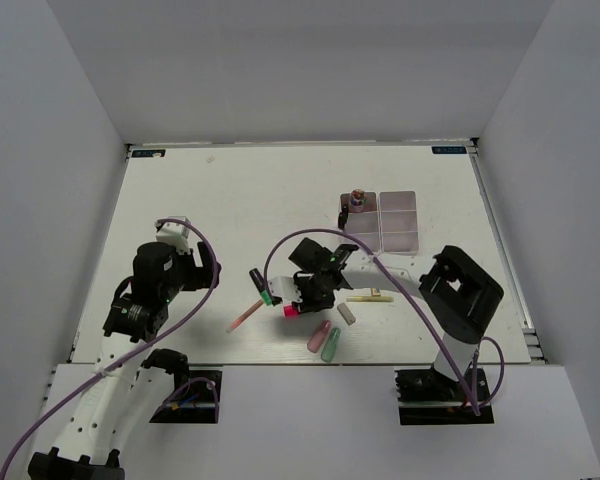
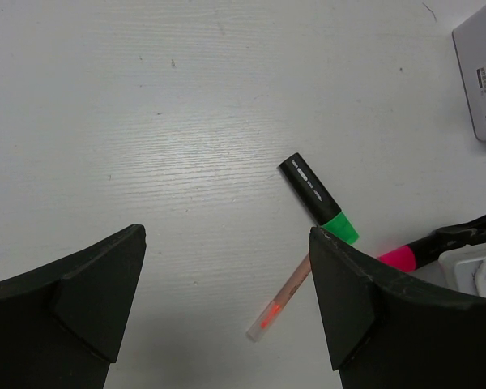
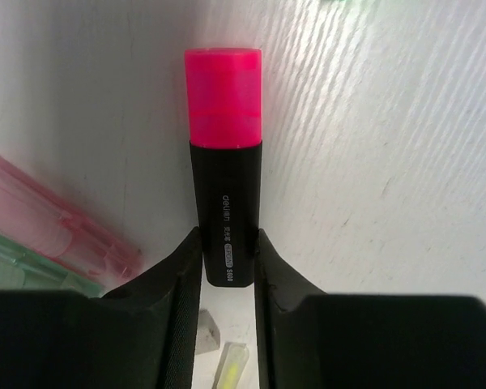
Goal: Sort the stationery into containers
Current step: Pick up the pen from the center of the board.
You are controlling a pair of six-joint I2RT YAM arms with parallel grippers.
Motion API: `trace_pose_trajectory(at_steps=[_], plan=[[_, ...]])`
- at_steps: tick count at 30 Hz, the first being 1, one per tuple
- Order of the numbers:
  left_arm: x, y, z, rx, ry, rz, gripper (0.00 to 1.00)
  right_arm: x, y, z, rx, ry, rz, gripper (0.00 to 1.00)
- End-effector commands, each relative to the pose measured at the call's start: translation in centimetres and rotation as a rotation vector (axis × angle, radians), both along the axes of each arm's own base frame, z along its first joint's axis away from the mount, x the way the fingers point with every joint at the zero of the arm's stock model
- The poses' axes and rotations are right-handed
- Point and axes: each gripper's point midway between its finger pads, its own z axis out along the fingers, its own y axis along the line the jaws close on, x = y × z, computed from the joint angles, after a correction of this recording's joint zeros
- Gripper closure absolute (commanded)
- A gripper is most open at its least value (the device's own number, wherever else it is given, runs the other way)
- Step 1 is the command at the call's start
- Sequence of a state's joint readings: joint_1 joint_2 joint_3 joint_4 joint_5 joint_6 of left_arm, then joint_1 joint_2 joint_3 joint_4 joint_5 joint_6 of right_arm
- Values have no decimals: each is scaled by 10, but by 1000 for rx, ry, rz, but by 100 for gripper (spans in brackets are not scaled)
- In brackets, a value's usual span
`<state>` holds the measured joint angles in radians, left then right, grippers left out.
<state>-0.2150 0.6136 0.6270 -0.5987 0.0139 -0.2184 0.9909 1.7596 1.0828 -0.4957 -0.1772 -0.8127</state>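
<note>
Left arm, one: folded up over the left side of the table (image 1: pixel 230 200). The left gripper (image 2: pixel 227 243) hangs above the bare surface with its jaws spread wide and nothing between them.

Pink pen (image 2: pixel 279 300), one: thin, lying slantwise on the table, just beside the green highlighter's tip.

Highlighters, two, both with black barrels. The green highlighter (image 2: pixel 317 194) lies loose on the table, left of centre. The pink highlighter (image 3: pixel 225 146) sits just to its right, under the right arm.

Right gripper (image 3: pixel 225 243), one: pointing down at the middle of the table. Its two fingers are closed against either side of the pink highlighter's black barrel, with the pink end sticking out beyond them. I cannot tell whether the highlighter is off the table.

Capsule erasers, three. The pink eraser (image 1: pixel 318 336) and green eraser (image 1: pixel 330 345) lie side by side nearest the arms. The grey eraser (image 1: pixel 346 314) lies a little farther in.

Yellow pen (image 1: pixel 370 297), one: flat on the table, just right of the right gripper.

Containers (image 1: pixel 400 215), two joined trays, at the far right of the table. A small dark item (image 1: pixel 357 200) stands at their far left corner; it is too small to tell what it is.

Right arm, one: elbow raised at the right, forearm reaching left across the table.
</note>
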Motion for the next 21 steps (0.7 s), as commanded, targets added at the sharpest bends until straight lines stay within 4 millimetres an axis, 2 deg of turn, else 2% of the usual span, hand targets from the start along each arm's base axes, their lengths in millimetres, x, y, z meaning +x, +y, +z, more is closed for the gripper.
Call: trace_pose_trajectory(at_steps=[1,6,7,11,14,17,21], plan=[[-1,3,-3,5,1,9,8,-15,-29,3,-101,27,12,100],[0,2,-10,13,42,8,8,-3,-33,34,-73,-75,17,100],[0,2,-11,14,48,6,8,1,-33,49,-44,-113,15,100],[-1,-2,-15,9,79,-10,8,30,-39,87,-43,-293,-6,100],[0,-2,-18,9,88,-11,8,57,-56,117,-96,-477,-29,100],[-1,-2,-19,12,94,-12,8,70,-69,137,-143,-589,-6,100],[-1,-2,-19,8,91,-12,8,94,-97,165,-272,-757,-12,100]])
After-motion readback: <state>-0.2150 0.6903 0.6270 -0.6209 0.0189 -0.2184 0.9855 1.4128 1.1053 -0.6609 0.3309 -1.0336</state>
